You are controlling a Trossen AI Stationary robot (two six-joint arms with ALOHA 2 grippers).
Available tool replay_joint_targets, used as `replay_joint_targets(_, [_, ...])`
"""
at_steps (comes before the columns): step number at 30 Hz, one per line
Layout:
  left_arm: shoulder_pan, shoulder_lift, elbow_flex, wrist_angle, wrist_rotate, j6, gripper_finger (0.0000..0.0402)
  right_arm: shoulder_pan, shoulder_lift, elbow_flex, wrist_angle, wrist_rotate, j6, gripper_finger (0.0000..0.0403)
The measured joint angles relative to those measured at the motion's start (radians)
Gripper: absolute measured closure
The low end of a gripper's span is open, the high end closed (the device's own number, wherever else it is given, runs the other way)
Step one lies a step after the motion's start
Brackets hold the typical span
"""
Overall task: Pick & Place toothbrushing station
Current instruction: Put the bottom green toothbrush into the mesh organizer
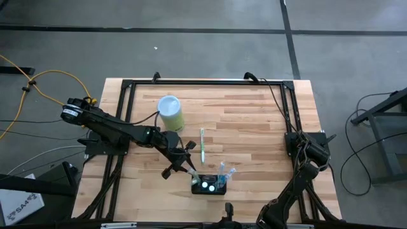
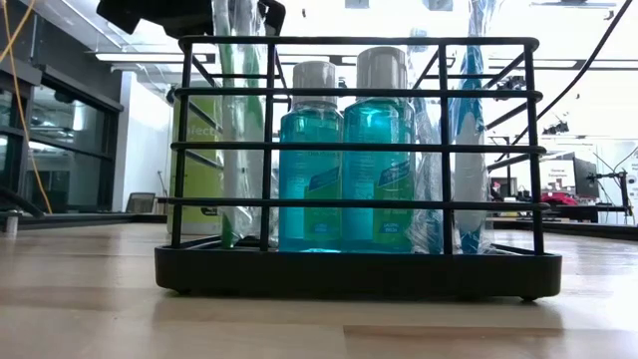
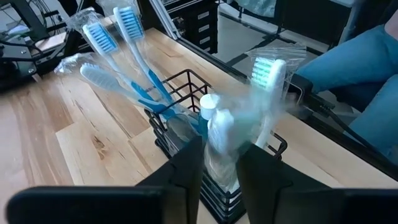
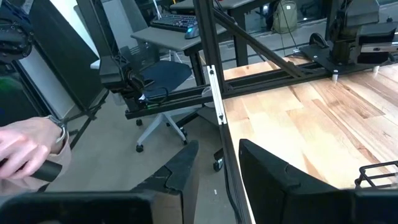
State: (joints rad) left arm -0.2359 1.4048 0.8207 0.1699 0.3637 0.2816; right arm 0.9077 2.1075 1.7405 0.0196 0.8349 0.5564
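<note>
Green toothbrush (image 1: 202, 145) and pale green cylinder (image 1: 170, 112) beside black station (image 1: 210, 185).

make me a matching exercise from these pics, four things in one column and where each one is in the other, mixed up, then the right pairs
Things
1. green-handled toothbrush
2. pale green cylinder
3. blue mouthwash bottles
4. right gripper

Places
A. standing inside the black wire holder
B. upright on the table, on the far left part
C. at the table's near edge, away from the holder
D. lying flat on the wood between the cylinder and the holder

Pairs: 1-D, 2-B, 3-A, 4-C
</note>
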Motion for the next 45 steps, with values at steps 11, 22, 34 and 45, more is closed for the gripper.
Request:
replay_joint_targets(11, [-0.003, 0.0, 0.0, 0.02, 0.0, -0.001, 0.0266, 0.0, 0.0, 0.0, 0.0, 0.0, 0.0, 0.0298])
replay_joint_targets(22, [-0.004, 0.0, 0.0, 0.018, 0.03, -0.001, 0.0265, 0.0, 0.0, 0.0, 0.0, -0.001, 0.0, 0.0298])
replay_joint_targets(34, [-0.004, -0.004, 0.0, 0.012, 0.054, 0.012, 0.0265, 0.0, 0.0, 0.0, 0.0, -0.008, 0.0, 0.0298])
replay_joint_targets(45, [-0.004, -0.107, 0.0, 0.019, 0.055, 0.017, 0.0265, 0.0, 0.0, 0.0, -0.001, -0.008, 0.0, 0.0298])
